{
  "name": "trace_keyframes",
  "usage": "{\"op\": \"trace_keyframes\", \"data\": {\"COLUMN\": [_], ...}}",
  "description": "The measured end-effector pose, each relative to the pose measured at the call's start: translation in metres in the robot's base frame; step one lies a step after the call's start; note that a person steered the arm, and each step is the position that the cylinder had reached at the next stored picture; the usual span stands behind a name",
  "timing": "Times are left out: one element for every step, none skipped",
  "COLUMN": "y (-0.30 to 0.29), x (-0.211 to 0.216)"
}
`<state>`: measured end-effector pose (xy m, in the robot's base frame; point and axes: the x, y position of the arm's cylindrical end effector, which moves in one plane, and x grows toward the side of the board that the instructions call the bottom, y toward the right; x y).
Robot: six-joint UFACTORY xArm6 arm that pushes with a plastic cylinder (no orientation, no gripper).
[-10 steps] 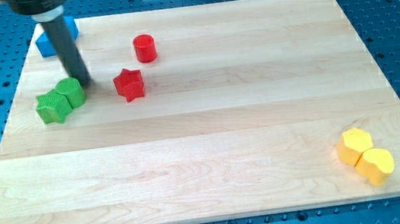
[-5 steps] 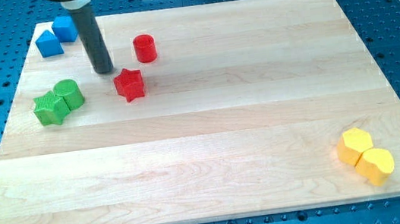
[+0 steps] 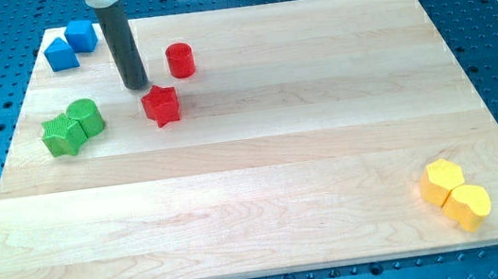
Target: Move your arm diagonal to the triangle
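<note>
Up top, frame cuts rod [image 3: 119,36]; my tip [image 3: 137,85] shows.

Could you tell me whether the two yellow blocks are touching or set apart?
Touching: the yellow hexagonal block and the yellow rounded block sit pressed together, no board showing between them.
</note>
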<state>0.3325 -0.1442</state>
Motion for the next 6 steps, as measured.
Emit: {"op": "trace_keyframes", "data": {"y": [-0.005, -0.006, 0.025, 0.089, 0.099, 0.088], "x": [0.0, 0.015, 0.033, 0.07, 0.085, 0.048]}}
